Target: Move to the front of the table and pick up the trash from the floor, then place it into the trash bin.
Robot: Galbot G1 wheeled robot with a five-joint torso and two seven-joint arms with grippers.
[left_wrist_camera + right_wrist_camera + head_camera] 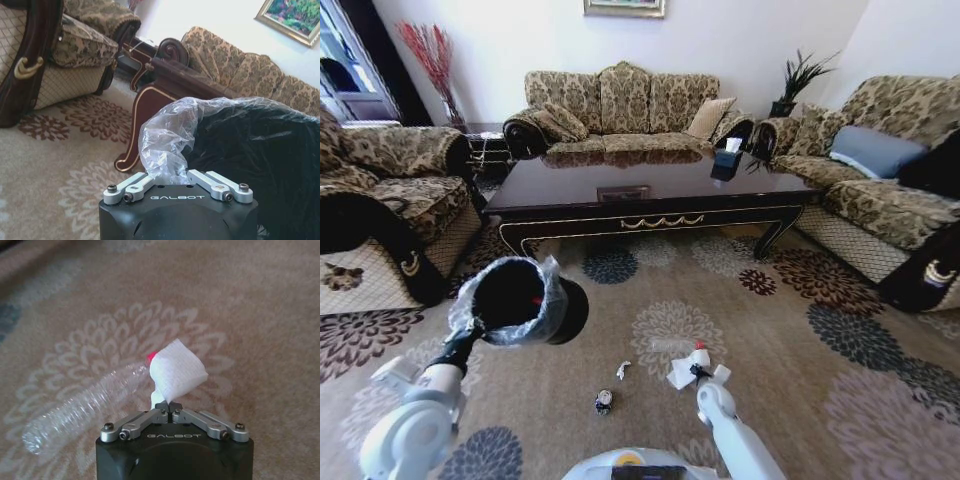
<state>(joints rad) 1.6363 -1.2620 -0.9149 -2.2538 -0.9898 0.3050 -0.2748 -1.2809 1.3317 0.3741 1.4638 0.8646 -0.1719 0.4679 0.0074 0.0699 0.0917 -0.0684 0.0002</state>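
head view: robot stands in front of the table, on the floor.

1. left gripper: fingers pressed together on the plastic liner and the rim of the trash bin. bin is held off the carpet, tilted, mouth facing the camera. a red spot shows inside; contents otherwise not readable.
2. right gripper: low over the carpet, fingertips pinched shut on a white wrapper. a red spot shows at the wrapper's top edge.
3. clear plastic bottle: lies on its side on the carpet, one end at the wrapper. cannot tell whether it touches the wrapper.
4. remaining trash on floor, head view: small white scrap and a crushed dark can, both between the two arms, near the robot base.

risk assessment (judgement):
- grip on wrapper is at one corner only; thin sheet may slip out or tear during the lift.
- if wrapper is caught on the bottle, lifting may drag or roll the bottle.
- bin is held by its rim, with the liner pinched too; liner may slide off, dropping the bin or spilling contents.
- bin mouth is tilted; a release too far to one side would miss the opening.
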